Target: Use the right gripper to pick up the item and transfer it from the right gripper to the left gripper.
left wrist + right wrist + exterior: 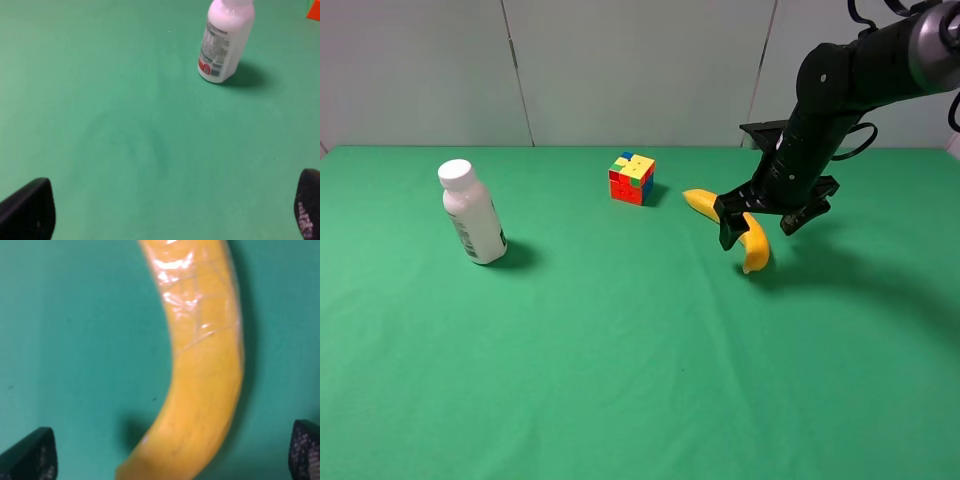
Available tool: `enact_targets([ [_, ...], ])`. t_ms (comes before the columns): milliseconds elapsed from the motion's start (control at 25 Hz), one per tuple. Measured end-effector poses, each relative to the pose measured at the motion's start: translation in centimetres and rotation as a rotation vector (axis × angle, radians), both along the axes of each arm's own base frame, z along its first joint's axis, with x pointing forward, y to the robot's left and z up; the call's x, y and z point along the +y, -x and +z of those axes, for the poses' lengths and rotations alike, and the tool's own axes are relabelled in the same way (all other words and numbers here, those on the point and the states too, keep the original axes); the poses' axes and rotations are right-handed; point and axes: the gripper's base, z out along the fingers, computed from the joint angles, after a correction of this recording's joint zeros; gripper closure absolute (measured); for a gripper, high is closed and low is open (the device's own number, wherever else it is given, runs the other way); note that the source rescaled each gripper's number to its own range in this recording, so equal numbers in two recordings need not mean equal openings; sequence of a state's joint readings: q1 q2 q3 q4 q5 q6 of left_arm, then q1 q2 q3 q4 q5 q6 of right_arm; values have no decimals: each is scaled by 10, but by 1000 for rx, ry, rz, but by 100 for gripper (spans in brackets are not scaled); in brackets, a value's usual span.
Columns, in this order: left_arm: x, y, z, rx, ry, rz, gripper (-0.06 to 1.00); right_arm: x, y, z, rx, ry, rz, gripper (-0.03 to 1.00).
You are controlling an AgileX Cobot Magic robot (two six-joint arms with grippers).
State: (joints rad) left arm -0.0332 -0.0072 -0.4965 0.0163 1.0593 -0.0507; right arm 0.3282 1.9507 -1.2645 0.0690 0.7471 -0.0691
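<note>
On the right side of the green table (620, 360), the banana (754, 247) lay flat with the right gripper (756, 231) hanging over its middle. The fingers were spread to either side and not touching it. From above, the claw hid the fruit's mid-part and only the two ends showed. Close up, the right wrist view gave blurred skin, cut off at both ends. The left gripper (167, 212) appeared only in its own wrist view, fingers wide apart and holding nothing, with the white bottle (225, 42) beyond.
</note>
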Motion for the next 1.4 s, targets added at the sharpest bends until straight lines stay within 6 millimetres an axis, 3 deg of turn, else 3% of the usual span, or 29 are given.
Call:
enact_targets([
  [560, 0, 0, 0, 0, 0, 0, 2, -1, -5, -33, 45, 37, -18, -2],
  [920, 0, 0, 0, 0, 0, 0, 2, 0, -6, -34, 43, 35, -19, -1],
  [1280, 0, 0, 0, 0, 0, 0, 2, 0, -5, -34, 45, 36, -19, 61],
  [1400, 0, 0, 0, 0, 0, 0, 2, 0, -5, -34, 48, 37, -19, 89],
])
